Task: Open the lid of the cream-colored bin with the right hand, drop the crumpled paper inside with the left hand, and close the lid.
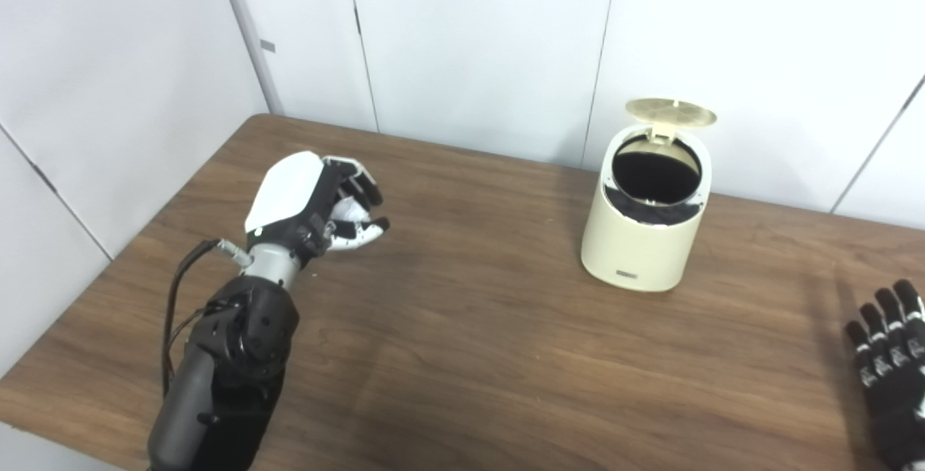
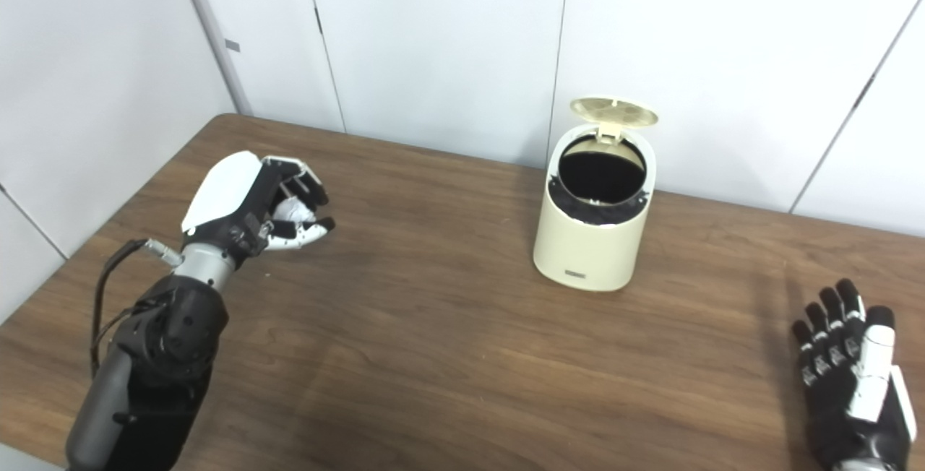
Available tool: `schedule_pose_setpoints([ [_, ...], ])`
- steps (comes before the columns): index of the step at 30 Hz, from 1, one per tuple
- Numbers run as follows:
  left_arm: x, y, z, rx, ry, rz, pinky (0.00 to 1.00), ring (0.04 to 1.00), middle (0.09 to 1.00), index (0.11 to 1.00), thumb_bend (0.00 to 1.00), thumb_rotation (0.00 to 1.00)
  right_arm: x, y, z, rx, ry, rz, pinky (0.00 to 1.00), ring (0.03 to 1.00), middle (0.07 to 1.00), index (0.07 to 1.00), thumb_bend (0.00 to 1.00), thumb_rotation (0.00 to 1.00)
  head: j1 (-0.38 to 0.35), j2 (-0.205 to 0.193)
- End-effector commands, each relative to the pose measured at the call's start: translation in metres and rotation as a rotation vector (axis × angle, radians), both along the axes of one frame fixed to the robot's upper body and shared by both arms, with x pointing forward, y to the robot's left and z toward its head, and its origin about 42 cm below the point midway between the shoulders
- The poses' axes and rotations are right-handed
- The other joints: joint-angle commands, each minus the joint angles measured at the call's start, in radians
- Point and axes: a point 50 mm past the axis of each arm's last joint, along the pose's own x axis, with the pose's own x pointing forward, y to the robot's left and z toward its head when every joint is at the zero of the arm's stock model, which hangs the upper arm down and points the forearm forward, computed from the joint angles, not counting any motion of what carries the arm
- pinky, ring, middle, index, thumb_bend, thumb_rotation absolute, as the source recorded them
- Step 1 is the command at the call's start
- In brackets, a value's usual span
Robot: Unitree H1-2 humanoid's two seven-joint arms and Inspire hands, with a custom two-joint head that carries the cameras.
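Your left hand (image 2: 249,204) is curled around the crumpled paper (image 2: 289,209), raised over the desk (image 2: 448,355). The cream-colored bin (image 2: 591,240) stands well apart to its right, lid (image 2: 613,110) up, mouth open. Right hand (image 2: 849,377) rests spread, empty, near the desk's right edge.

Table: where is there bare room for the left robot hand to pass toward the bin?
The table is bare between the left robot hand, shut on the crumpled paper, and the bin. Its front middle is bare too. The right robot hand fills the near right corner.
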Motion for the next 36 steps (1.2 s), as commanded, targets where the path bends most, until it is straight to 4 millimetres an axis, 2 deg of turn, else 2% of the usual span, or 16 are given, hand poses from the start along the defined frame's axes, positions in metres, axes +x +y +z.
schedule_pose_setpoints([
  [1,0.002,-0.01,0.024,0.023,-0.088,-0.005,0.44,0.415,0.495,0.491,0.5,0.0,0.004,0.003,0.01,-0.014,-0.067,0.003,1.0,1.0,1.0,1.0,0.41,1.0,-0.004,-0.001],
  [11,0.015,-0.042,0.047,0.006,-0.121,-0.096,0.4,0.409,0.513,0.489,0.5,0.0,0.006,0.005,0.004,-0.018,-0.066,0.01,1.0,1.0,1.0,1.0,0.42,1.0,-0.035,-0.007],
  [19,0.026,-0.062,0.057,0.024,-0.14,-0.161,0.37,0.419,0.515,0.492,0.48,0.0,0.007,0.009,-0.003,-0.029,-0.074,0.01,1.0,1.0,1.0,1.0,0.41,1.0,-0.096,-0.015],
  [25,0.038,-0.073,0.055,0.06,-0.163,-0.221,0.4,0.419,0.508,0.491,0.48,0.0,0.004,0.015,-0.008,-0.031,-0.066,0.004,1.0,1.0,1.0,1.0,0.45,1.0,-0.148,-0.021],
  [36,0.055,-0.093,0.048,0.032,-0.179,-0.323,0.38,0.42,0.505,0.49,0.48,0.0,0.001,0.019,-0.013,-0.038,-0.056,-0.003,1.0,1.0,0.995,0.989,0.46,1.0,-0.182,-0.031],
])
